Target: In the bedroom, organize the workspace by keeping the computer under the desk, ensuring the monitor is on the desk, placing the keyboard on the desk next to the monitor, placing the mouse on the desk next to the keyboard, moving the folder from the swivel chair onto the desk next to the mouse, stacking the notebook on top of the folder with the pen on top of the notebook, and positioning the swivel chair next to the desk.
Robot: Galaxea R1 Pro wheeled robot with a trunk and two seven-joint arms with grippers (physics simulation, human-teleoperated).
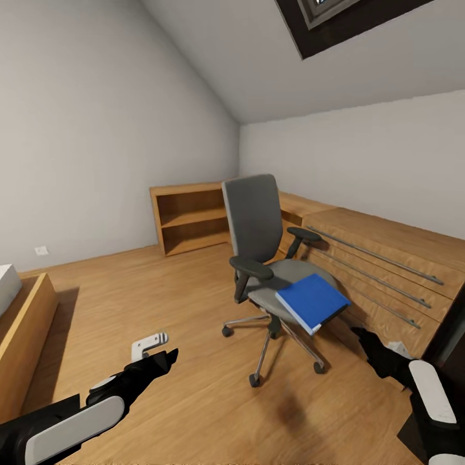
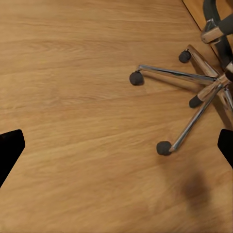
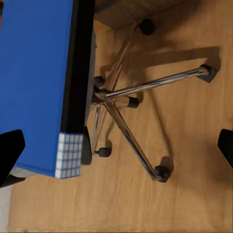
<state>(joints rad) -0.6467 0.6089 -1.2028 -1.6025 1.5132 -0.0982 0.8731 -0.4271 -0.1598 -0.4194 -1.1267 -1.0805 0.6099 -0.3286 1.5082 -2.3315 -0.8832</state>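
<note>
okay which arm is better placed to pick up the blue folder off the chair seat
Right, probably. The folder lies on the swivel chair seat, overhanging its edge toward the right gripper, whose wrist camera looks down on it. The left gripper hangs over bare floor, farther off across the chair's base.

Blue folder over the swivel chair chrome base, wood plank floor below.
</note>
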